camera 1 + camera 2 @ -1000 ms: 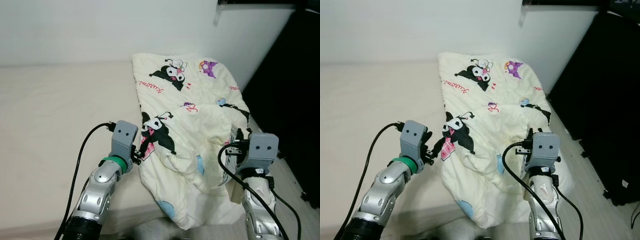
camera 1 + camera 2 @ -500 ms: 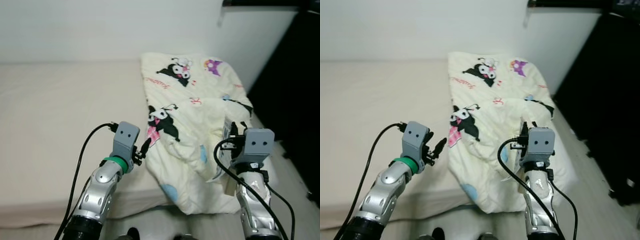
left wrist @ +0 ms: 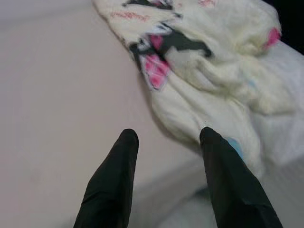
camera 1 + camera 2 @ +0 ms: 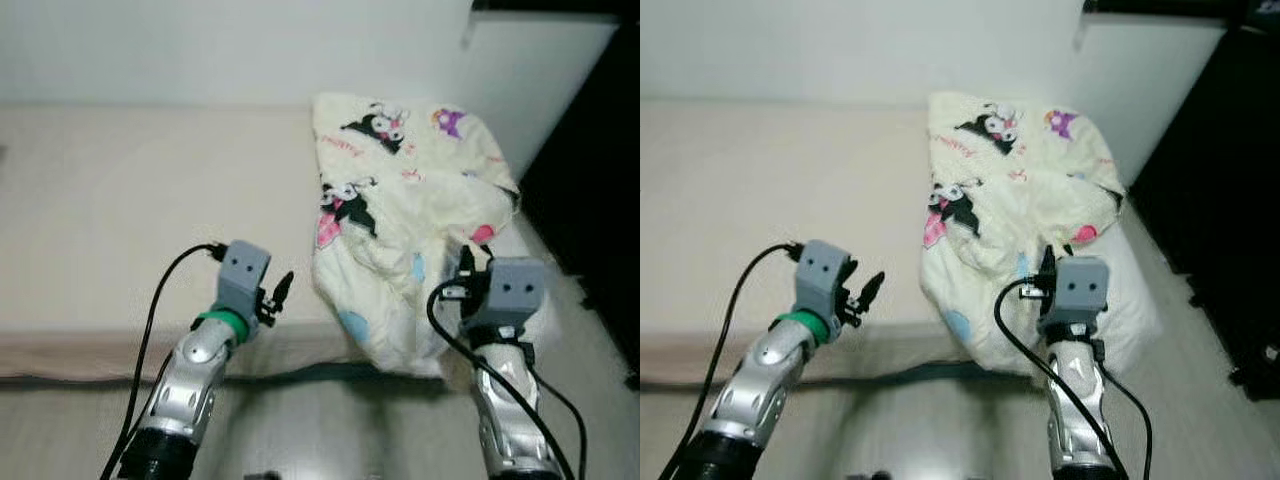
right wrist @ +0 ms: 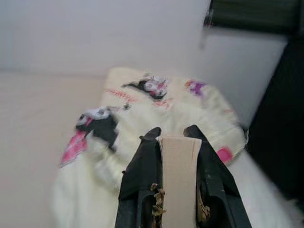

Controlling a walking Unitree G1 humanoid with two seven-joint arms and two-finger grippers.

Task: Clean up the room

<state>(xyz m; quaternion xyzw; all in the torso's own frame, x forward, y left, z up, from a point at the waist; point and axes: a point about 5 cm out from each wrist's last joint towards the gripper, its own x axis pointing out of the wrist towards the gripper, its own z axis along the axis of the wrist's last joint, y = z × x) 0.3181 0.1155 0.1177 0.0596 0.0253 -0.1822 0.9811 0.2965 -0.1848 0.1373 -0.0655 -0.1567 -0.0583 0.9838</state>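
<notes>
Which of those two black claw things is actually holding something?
The right tool: a thick book-like item sits clamped between its fingers. The left tool is spread open over the bed, holding nothing.

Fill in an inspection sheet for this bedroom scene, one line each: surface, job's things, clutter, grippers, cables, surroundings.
Surface: bed with a plain beige sheet, bare on the robot's left.
Job's things: cream cartoon-print blanket, bunched on the bed's right end, spilling over the near edge.
Clutter: nothing seen.
Grippers: left gripper open, above the bed edge beside the blanket; right gripper shut on a thick book-like item, raised before the blanket.
Cables: black cable looping from the left wrist; another at the right wrist.
Surroundings: white wall behind; dark furniture on the right.
</notes>
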